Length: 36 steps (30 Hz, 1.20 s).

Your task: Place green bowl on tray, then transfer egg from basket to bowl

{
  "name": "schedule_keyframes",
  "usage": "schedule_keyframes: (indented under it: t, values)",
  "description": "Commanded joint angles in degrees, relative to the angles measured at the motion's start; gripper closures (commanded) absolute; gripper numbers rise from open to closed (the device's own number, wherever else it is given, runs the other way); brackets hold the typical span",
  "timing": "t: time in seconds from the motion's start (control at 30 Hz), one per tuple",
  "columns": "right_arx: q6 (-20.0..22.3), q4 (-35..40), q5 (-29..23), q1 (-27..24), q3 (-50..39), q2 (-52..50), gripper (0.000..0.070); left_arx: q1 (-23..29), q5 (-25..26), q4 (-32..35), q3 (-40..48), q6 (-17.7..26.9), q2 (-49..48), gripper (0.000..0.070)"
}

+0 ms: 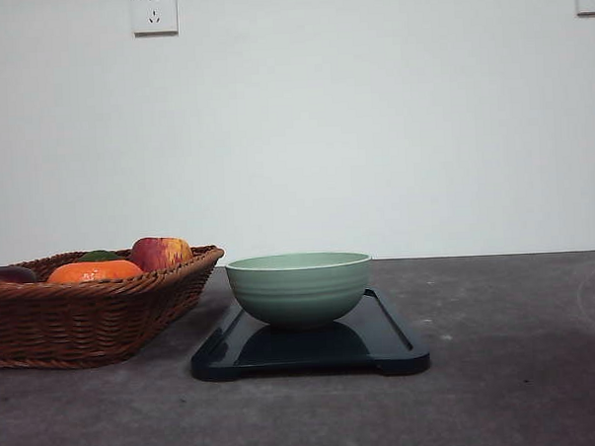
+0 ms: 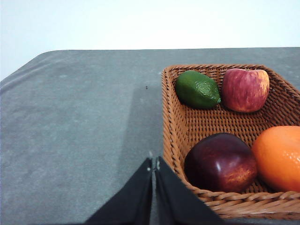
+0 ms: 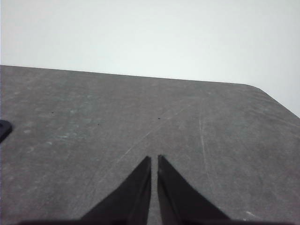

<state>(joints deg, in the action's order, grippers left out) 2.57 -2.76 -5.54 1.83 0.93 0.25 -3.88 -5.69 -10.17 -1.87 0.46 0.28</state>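
One green bowl (image 1: 299, 288), pale sage and glossy with faint ridges, sits upright on the one dark tray (image 1: 392, 341), just beside the single wicker basket (image 1: 79, 316) on the grey surface (image 1: 502, 372). The basket holds four fruits: a lime (image 2: 198, 89), a red apple (image 2: 245, 89), a dark purple fruit (image 2: 220, 162) and an orange (image 2: 279, 157). The left pincer (image 2: 153, 166) hangs pressed together by the basket's rim; the right pincer (image 3: 154, 161), tips nearly touching, hovers over bare surface.

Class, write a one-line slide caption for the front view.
Green bowl sits on the dark tray, beside a wicker basket of fruit.
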Motion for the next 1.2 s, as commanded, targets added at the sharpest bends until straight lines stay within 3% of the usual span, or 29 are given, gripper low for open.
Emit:
schedule_keyframes:
  t: [0.0,1.17]
  values:
    - [-0.68,0.59,0.09,0.04,-0.28,-0.04,0.0683,0.02,0.02,-0.42,1.07,0.21,-0.05,0.0700]
    - [-0.68,0.59,0.09,0.04,-0.26,-0.04,0.0683,0.02,0.01,-0.42,1.07,0.21,-0.05,0.0700]
